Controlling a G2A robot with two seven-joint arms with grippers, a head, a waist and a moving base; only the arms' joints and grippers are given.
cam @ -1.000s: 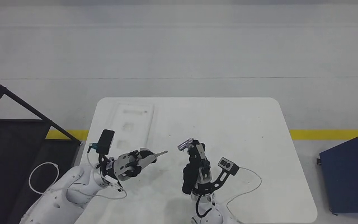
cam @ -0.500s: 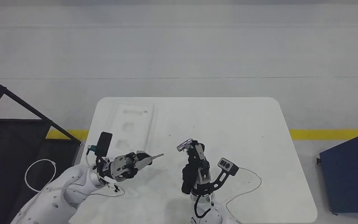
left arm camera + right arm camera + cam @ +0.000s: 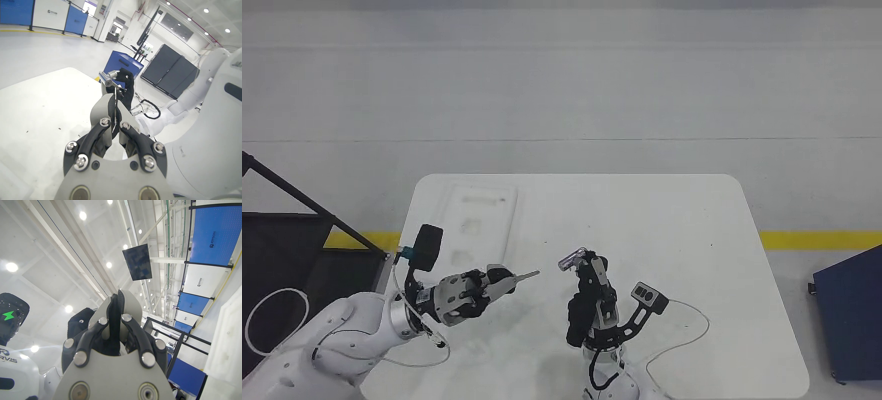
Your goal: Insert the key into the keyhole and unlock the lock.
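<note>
Both arms work close to the front edge of the white surface (image 3: 682, 230), which runs on broad and flat behind them to its rear edge and to its rounded right corners. The left end effector (image 3: 504, 280) is closed tight on the key (image 3: 524, 275), gripping it at the head so that the blade sticks out toward the other arm. The right end effector (image 3: 582, 268), its padded fingers pressed together, holds the lock (image 3: 573, 260) up off the surface at its tip.

From above, a short strip of surface shows between the key's tip and the lock, so the two are near but apart. In the left wrist view the key (image 3: 115, 92) points at the lock (image 3: 110, 74), with its tip just beside the keyhole (image 3: 108, 82) and not in it. The right wrist view has the right end effector (image 3: 117, 296) aimed up at the ceiling.

A shallow white foam tray (image 3: 480, 215) lies near the rear left corner, well apart from the right arm. A thin cable (image 3: 692, 320) loops on the surface beside the right arm.

Around the surface lies pale grey floor crossed by a yellow line (image 3: 822, 240). A blue cabinet (image 3: 852, 310) stands off the right edge and a black panel (image 3: 282, 270) off the left.
</note>
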